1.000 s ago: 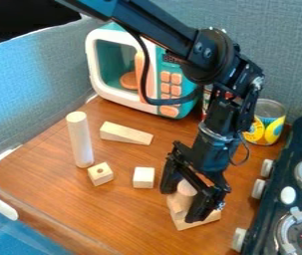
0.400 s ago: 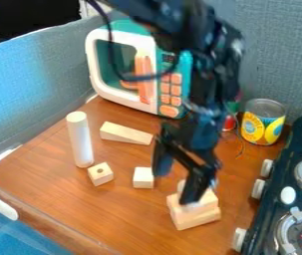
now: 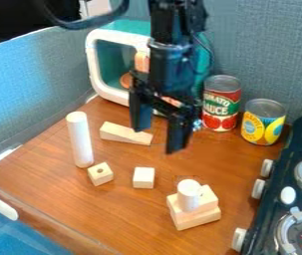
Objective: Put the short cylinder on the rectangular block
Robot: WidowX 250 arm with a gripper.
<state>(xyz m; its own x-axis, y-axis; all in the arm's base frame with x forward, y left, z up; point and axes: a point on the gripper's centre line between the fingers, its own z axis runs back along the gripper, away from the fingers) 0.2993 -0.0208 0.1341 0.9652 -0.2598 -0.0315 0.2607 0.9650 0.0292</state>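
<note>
Short cylinder point(image 3: 189, 194) upright on rectangular block point(image 3: 208, 198), lower right of frame; placement looks done.
Gripper point(image 3: 158, 141) upper middle, fingers spread wide, nothing between them, well apart from the stack. Cylinder probably light, stiff wood, not fragile, smooth sides may slip or roll if tipped; best hold is across opposite sides, upper half, clear of block. Vs 1.0 s ago: gripper was down around cylinder, has since lifted and backed off toward upper middle; cylinder now uncovered, block still at lower right, red-labelled can point(image 3: 221, 103) now in full view.
</note>
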